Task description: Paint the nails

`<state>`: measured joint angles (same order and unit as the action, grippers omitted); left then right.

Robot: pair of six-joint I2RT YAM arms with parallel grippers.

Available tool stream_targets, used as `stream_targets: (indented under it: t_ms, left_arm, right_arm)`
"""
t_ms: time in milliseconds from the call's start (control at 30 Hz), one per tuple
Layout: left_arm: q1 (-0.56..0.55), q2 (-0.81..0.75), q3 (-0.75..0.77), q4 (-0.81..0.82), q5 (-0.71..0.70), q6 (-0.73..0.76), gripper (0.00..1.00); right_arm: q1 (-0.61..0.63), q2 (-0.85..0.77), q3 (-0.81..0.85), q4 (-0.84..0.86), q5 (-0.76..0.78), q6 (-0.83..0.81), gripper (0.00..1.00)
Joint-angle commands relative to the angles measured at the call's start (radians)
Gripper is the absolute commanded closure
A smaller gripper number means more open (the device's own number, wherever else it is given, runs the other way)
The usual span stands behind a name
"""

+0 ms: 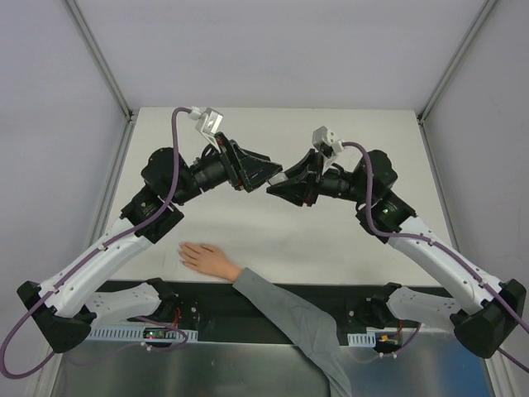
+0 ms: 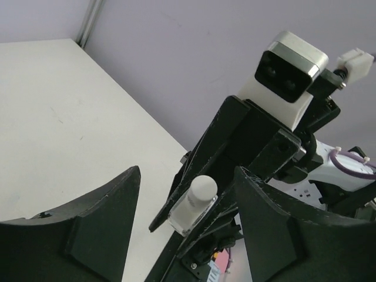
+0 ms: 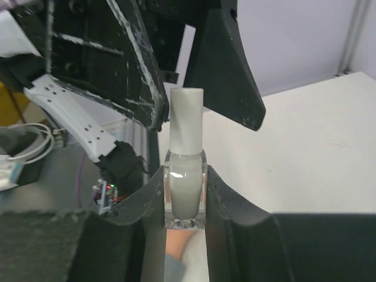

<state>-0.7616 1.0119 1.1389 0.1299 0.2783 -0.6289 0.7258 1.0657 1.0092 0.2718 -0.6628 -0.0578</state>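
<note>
A pale hand (image 1: 208, 259) with a grey sleeve (image 1: 285, 313) lies flat on the table near the front edge. Its nails (image 1: 184, 253) are too small to make out. My right gripper (image 3: 186, 194) is shut on a small whitish polish bottle (image 3: 186, 191) with a white cap (image 3: 187, 120), held in the air above the table's middle (image 1: 278, 179). My left gripper (image 2: 187, 176) is open and faces the bottle (image 2: 192, 207). Its fingers (image 3: 138, 64) stand on either side of the cap without touching it. The hand also shows blurred below the bottle in the right wrist view (image 3: 181, 241).
The white table (image 1: 273, 240) is bounded by metal frame posts (image 1: 99, 58) and grey walls. Both arm bases and a black strip with cabling (image 1: 157, 331) sit at the near edge, beside the sleeve.
</note>
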Motion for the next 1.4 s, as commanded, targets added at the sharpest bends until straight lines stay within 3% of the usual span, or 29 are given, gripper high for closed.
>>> stream_targets:
  t_ms: [0,67,100,167,200,233,267,300,367,433,467,533,633,700,733,767,800,833,867,933,967,1067,1200,1333,1367]
  left_arm:
    - [0.022,0.002,-0.007,0.103,0.145,-0.048,0.44]
    - [0.024,0.008,0.002,0.103,0.154,-0.051,0.56]
    - [0.027,0.013,0.004,0.102,0.151,-0.051,0.7]
    - [0.027,0.019,0.013,0.099,0.136,-0.043,0.88]
    - [0.028,0.022,0.015,0.096,0.124,-0.042,0.97]
    - [0.027,0.024,0.018,0.093,0.09,-0.04,1.0]
    - [0.024,0.025,0.018,0.091,0.063,-0.038,1.0]
    - [0.019,0.027,0.016,0.086,0.029,-0.041,1.0]
    - [-0.013,0.03,0.015,0.048,-0.135,-0.054,1.0]
    - [-0.03,0.047,0.024,0.015,-0.215,-0.067,1.0]
    - [-0.041,0.051,0.028,0.002,-0.258,-0.075,1.0]
    - [-0.041,0.07,0.042,-0.004,-0.261,-0.089,1.0]
    - [-0.042,0.079,0.056,-0.013,-0.242,-0.089,1.0]
    - [-0.041,0.07,0.058,-0.013,-0.228,-0.086,1.0]
    - [-0.039,0.067,0.055,-0.013,-0.22,-0.08,0.94]
    - [-0.039,0.059,0.052,-0.013,-0.208,-0.074,0.78]
    - [-0.038,0.045,0.05,-0.009,-0.17,-0.068,0.45]
    - [-0.033,0.037,0.042,-0.004,-0.15,-0.052,0.3]
    - [-0.028,0.028,0.035,0.007,-0.119,-0.04,0.22]
    - [-0.015,-0.001,0.009,0.043,-0.053,-0.026,0.17]
    - [-0.007,-0.01,-0.007,0.062,-0.033,-0.028,0.17]
    - [0.015,-0.042,-0.067,0.164,0.033,-0.058,0.2]
    - [0.024,-0.036,-0.088,0.234,0.087,-0.091,0.24]
    - [0.028,-0.009,-0.056,0.231,0.134,-0.097,0.4]
    - [0.027,0.0,-0.053,0.234,0.151,-0.097,0.53]
  right_arm:
    - [-0.04,0.022,0.006,0.247,-0.216,0.217,1.0]
    - [-0.045,0.034,0.008,0.257,-0.212,0.228,1.0]
    - [-0.046,0.034,0.006,0.256,-0.201,0.222,1.0]
    - [-0.043,0.027,-0.004,0.228,-0.137,0.199,1.0]
    - [-0.025,0.004,-0.006,0.195,-0.079,0.129,1.0]
    - [0.009,-0.018,0.0,0.027,0.018,0.025,1.0]
    - [0.079,-0.044,0.031,-0.093,0.45,-0.096,1.0]
    - [0.316,-0.068,0.034,-0.153,0.79,-0.342,1.0]
    - [0.502,-0.027,0.026,-0.016,1.466,-0.552,1.0]
    - [0.607,0.052,0.034,0.152,1.604,-0.774,1.0]
    - [0.619,0.062,0.034,0.174,1.605,-0.796,1.0]
    - [0.621,0.048,0.031,0.118,1.528,-0.748,1.0]
    - [0.565,0.004,0.026,-0.007,1.277,-0.628,1.0]
    - [0.474,-0.055,0.003,-0.034,0.997,-0.5,1.0]
    - [0.439,-0.068,-0.012,-0.052,0.903,-0.458,1.0]
    - [0.398,-0.087,-0.012,-0.065,0.699,-0.37,1.0]
    - [0.312,-0.088,-0.009,-0.075,0.589,-0.326,1.0]
    - [0.27,-0.089,-0.004,-0.082,0.5,-0.283,1.0]
    - [0.227,-0.085,0.002,-0.08,0.318,-0.237,1.0]
    - [0.126,-0.069,0.006,-0.036,0.168,-0.11,1.0]
    - [0.098,-0.062,0.003,-0.01,0.05,-0.071,1.0]
    - [0.031,-0.033,0.002,0.096,-0.103,0.055,1.0]
    - [-0.025,0.008,-0.012,0.246,-0.205,0.231,1.0]
    - [-0.052,0.04,-0.027,0.406,-0.233,0.37,1.0]
    - [-0.057,0.045,-0.032,0.421,-0.232,0.38,1.0]
